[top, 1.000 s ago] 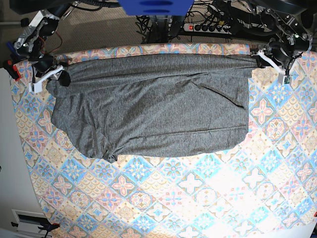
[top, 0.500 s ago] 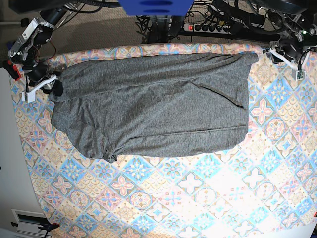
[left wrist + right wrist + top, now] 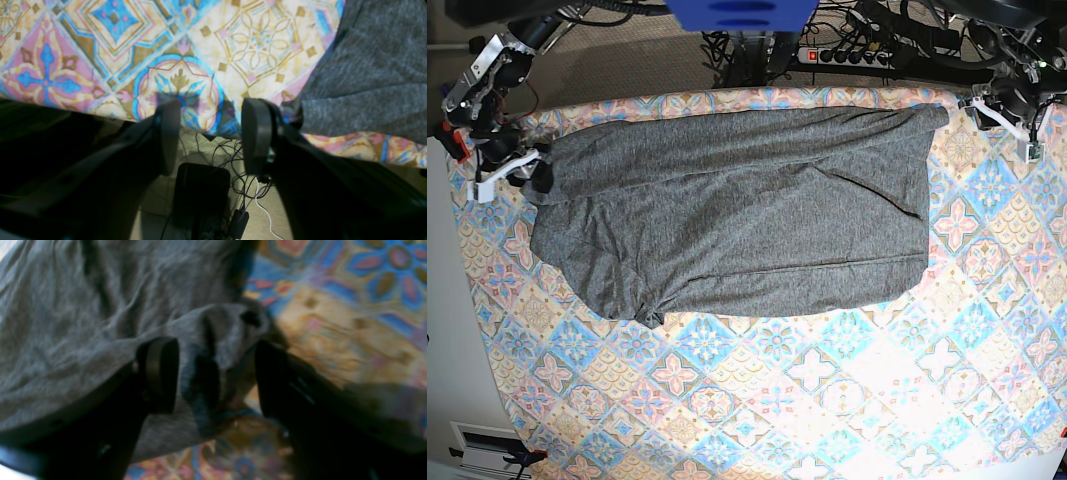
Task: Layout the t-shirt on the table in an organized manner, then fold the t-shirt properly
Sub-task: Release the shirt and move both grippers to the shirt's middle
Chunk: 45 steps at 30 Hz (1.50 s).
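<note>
The charcoal-grey t-shirt (image 3: 737, 215) lies spread across the far half of the table (image 3: 827, 400), wrinkled and bunched at its lower left. My right gripper (image 3: 522, 170) is at the shirt's far left corner. In the right wrist view its jaws (image 3: 213, 380) stand apart, with a loose fold of the t-shirt (image 3: 220, 336) between them, not pinched. My left gripper (image 3: 1009, 120) hangs over the far right table edge, just beyond the shirt's right corner. It is open (image 3: 208, 130) and holds nothing, and the t-shirt (image 3: 377, 73) lies to its left.
A power strip (image 3: 847, 55) and tangled cables lie on the floor behind the table. A black box (image 3: 200, 193) and wires show below the far edge. A blue object (image 3: 742, 12) hangs at the top centre. A white surface (image 3: 447, 350) borders the table's left side.
My left gripper drew back from the shirt's right corner toward the far right edge. The shirt's top edge dropped flat. My right gripper shifted left and its jaws widened.
</note>
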Tool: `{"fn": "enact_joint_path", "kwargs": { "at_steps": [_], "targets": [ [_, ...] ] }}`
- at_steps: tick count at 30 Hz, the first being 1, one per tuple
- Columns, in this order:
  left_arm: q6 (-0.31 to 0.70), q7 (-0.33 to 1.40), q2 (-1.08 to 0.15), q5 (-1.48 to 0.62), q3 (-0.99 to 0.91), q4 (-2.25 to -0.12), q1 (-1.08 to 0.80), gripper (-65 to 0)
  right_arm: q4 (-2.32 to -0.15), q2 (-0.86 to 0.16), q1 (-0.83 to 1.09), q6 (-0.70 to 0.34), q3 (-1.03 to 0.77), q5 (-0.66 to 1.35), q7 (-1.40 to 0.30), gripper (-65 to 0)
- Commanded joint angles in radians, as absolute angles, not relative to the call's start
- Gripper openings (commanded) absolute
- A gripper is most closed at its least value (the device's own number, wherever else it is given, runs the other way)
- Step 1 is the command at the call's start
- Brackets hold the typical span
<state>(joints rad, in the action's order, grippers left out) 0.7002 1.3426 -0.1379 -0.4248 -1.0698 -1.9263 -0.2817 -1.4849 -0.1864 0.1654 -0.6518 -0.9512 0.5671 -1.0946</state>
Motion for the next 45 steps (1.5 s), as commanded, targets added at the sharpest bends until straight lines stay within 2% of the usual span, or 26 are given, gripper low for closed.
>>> {"fn": "enact_joint_path", "kwargs": {
  "at_steps": [1,8,14,18,24,30,38,45],
  "targets": [
    [0.698,1.326,-0.151,-0.438,-1.073,-1.949,-0.254,-36.0,-1.508,-0.208,0.156,-0.657,-0.966,0.587,-1.07,-30.0],
    [0.698,1.326,-0.156,-0.43,-1.067,-1.985,-0.182,-36.0,-1.575,-0.209,0.125,-0.657,-1.023,0.587,-1.067,-30.0],
    [0.698,1.326,-0.154,-0.427,-1.018,-1.997,-0.082,-36.0,-1.596,-0.263,0.028,-0.657,-1.009,0.567,-1.079,-30.0],
    [0.698,1.33,-0.154,-0.426,-0.952,-1.997,-0.028,-36.0,-1.592,-0.312,-0.068,-0.657,-0.88,0.415,-1.07,-30.0],
    [0.698,1.326,-0.15,-0.395,-0.852,-1.997,-0.015,-36.1,-1.566,-0.321,-0.254,-0.661,-0.697,0.213,-1.033,-30.0],
    [0.698,1.325,-0.134,-0.332,-0.819,-1.997,-0.013,-36.1,-1.285,-0.321,-0.335,-0.661,-0.538,0.16,-0.868,-30.0],
    [0.698,1.325,-0.133,-0.331,-0.822,-1.997,-0.022,-36.1,-0.88,-0.389,-0.455,-0.661,-0.366,0.159,-0.584,-30.0],
    [0.698,1.326,-0.113,-0.331,-0.823,-1.997,-0.022,-36.1,-0.628,-0.427,-0.549,-0.661,-0.255,0.159,-0.415,-30.0]
  ]
}}
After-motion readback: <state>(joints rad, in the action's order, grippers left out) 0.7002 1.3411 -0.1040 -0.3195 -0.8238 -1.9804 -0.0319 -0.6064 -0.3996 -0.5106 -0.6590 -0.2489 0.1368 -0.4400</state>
